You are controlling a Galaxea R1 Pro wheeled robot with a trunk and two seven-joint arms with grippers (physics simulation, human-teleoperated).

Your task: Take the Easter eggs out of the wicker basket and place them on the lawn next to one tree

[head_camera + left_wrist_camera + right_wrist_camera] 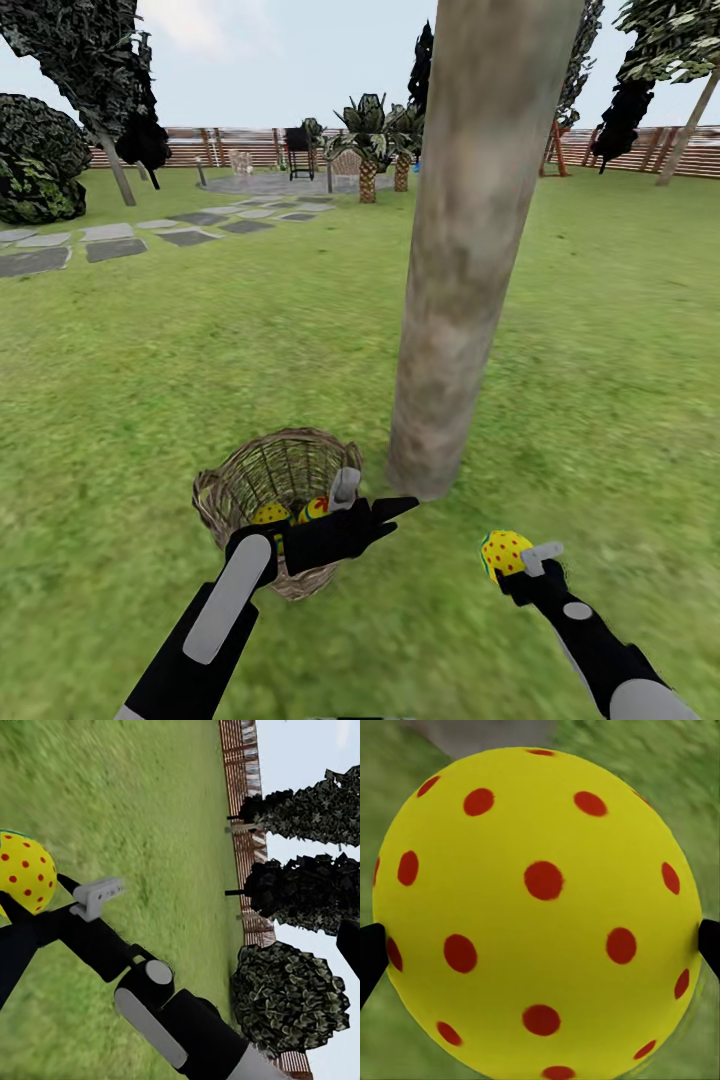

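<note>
The wicker basket (232,478) stands on the lawn (200,350), just left of the foot of the thick pale tree (470,250). Two Easter eggs (270,514) (314,507) lie inside it, partly covered by my left arm. My left gripper (393,508) hangs open over the basket's near rim, pointing toward the trunk's base, with nothing between its fingers. The third egg (503,553) is held just above the grass to the right of the trunk, with my right gripper (512,566) shut on it. In the right wrist view this egg (540,915) sits between both fingertips (369,954). The same egg (22,874) appears in the left wrist view.
Grey stepping stones (110,240) run along the far left toward a paved patch. Short palms (368,150) and a wooden fence (620,150) close the back. A dark bush (35,160) sits at the far left. Open grass spreads around the trunk.
</note>
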